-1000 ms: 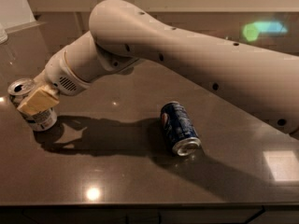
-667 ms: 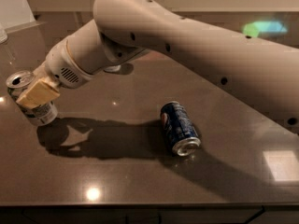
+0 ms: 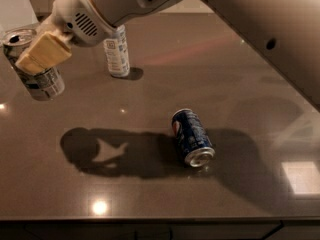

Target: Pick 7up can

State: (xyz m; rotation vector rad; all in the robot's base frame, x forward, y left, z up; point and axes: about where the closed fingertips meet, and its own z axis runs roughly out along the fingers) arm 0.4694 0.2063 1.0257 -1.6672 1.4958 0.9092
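The 7up can (image 3: 39, 79) is silver-grey with a white printed panel and a silver pull-tab top. It hangs tilted in the air at the upper left, well above the dark table (image 3: 150, 194), and its shadow lies below on the table. My gripper (image 3: 37, 56) is shut on the 7up can, with a tan finger pad (image 3: 44, 53) pressed across its side. The white arm reaches in from the upper right.
A dark blue Pepsi can (image 3: 192, 136) lies on its side in the middle of the table. A white can with a printed label (image 3: 116, 51) stands behind the arm at the back. The table's front edge runs along the bottom.
The gripper has lifted the 7up can off the table and raised it. The arm has risen with it, uncovering the white can behind. The Pepsi can has not moved.
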